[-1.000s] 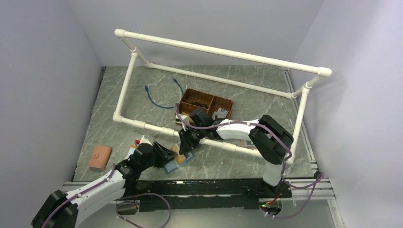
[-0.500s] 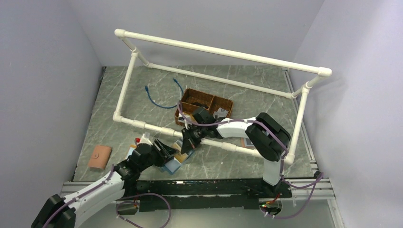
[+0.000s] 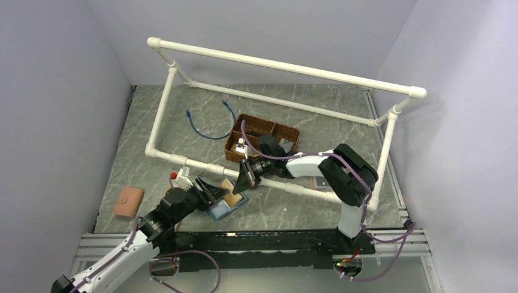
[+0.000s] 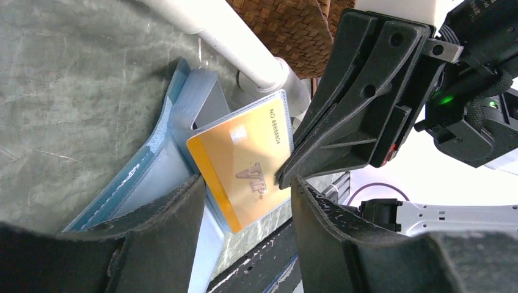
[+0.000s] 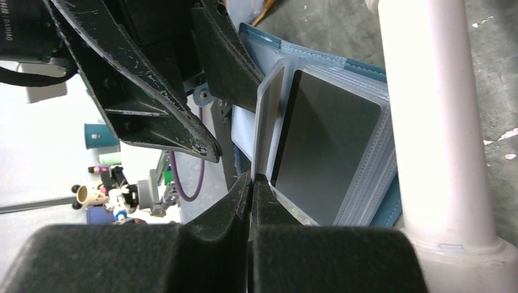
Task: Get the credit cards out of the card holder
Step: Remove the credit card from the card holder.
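One gold card [image 4: 244, 165] in right claw [image 5: 250, 183]

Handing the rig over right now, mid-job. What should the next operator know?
Left end effector: open, hovering over the card holder, gripping nothing.
Right end effector: shut on the gold card's edge; card still in its clear pocket.
Holder: lies open on the table beside the white pipe; a dark card also sits pocketed.
Done: no card seen out yet.
To do: pull the cards free.
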Available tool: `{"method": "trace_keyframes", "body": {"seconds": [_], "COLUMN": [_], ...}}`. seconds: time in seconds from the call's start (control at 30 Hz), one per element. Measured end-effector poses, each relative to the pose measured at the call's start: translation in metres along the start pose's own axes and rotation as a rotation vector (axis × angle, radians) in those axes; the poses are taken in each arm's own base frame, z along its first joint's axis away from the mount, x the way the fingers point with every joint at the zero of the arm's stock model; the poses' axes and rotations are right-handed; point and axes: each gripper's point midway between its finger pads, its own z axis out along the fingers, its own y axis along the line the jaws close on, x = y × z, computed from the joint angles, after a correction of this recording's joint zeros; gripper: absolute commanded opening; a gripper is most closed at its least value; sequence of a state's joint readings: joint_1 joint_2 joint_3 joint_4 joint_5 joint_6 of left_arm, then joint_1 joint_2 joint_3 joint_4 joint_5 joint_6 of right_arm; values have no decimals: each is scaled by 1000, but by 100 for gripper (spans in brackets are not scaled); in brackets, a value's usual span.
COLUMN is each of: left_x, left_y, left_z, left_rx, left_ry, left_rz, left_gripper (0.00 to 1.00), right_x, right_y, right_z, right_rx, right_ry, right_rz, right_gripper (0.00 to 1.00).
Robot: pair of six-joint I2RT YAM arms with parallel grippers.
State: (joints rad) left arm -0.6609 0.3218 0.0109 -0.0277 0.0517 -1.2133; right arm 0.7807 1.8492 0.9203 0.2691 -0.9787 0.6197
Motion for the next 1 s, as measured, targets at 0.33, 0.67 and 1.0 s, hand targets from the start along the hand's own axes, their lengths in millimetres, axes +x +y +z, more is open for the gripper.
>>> {"method": "trace_keyframes", "body": {"seconds": [0.33, 0.67, 1.0], "left_x": [1, -2, -5], "left_y": [-4, -6, -5], "left_z": [1, 6, 4], "left_rx": [12, 12, 10], "left_ry": [10, -2, -21], "left_rz": [-14, -42, -28], "left_gripper": [56, 37, 6], "right_x": [-1, -3, 2], "right_y": [7, 10, 6], "right_z": [-4, -8, -10], "right_rx": [-48, -70, -62], "right_ry": [-14, -17, 4], "right_rz": [61, 78, 81], "right_gripper": [0, 0, 0]}}
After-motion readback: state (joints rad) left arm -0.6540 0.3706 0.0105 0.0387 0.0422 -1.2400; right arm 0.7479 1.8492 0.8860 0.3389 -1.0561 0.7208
